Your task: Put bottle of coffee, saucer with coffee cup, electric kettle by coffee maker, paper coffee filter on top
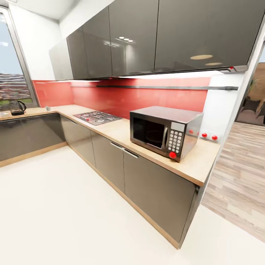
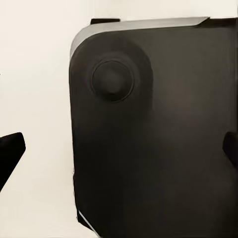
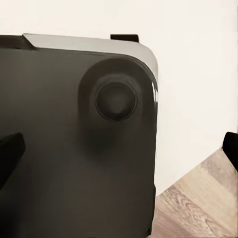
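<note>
Microwave [image 1: 163,132] on kitchen countertop [image 1: 198,165], electric kettle [image 1: 17,107] far left, stovetop [image 1: 96,117] between

dark robot base [image 3: 74,148], white floor [image 3: 198,74], wood flooring [image 3: 198,208]

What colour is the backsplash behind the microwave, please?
Glossy red backsplash, best seen in the head view.
</note>
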Motion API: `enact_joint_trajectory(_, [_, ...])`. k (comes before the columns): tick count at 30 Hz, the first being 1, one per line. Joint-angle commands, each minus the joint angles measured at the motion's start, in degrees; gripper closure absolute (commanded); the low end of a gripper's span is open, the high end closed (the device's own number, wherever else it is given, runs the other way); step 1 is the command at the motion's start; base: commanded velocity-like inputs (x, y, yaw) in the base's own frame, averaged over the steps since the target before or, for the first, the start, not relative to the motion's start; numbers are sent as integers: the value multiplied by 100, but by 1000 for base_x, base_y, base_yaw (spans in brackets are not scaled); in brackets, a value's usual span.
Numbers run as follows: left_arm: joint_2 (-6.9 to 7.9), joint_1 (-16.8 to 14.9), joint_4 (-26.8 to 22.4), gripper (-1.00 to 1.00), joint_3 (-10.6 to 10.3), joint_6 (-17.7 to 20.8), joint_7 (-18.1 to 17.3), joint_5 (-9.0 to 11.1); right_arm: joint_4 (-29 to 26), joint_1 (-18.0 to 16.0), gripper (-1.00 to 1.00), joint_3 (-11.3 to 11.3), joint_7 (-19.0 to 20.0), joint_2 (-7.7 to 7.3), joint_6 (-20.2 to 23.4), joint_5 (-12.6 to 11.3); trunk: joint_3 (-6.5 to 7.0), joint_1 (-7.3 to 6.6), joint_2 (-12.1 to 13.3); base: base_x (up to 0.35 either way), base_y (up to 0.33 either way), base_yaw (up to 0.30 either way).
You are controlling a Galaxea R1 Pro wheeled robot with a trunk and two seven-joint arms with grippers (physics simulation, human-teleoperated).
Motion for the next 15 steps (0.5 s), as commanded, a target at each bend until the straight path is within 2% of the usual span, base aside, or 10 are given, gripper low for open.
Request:
enact_joint_trajectory(1, [0,-2,-38,-100,-6,-44,0,2,-36,-1,-100,2,-2,-10,-4,2,-9,0,-2,0,0,261])
enact_joint_trajectory(8, [39,-17,-265,-100,-19,-269,-16,-12,-262,-1,-100,-6,-2,-20,-6,2,-40,0,-2,0,0,256])
enact_joint_trajectory(9, [52,-21,-547,-100,-18,-1286,-11,-10,-1843,-1,-100,-6,-2,-20,-6,2,-45,0,-2,0,0,251])
enact_joint_trajectory(15, [96,-43,-974,-100,4,-1318,4,0,-2431,-1,-100,-13,-2,-19,-235,-6,-76,0,-2,0,0,247])
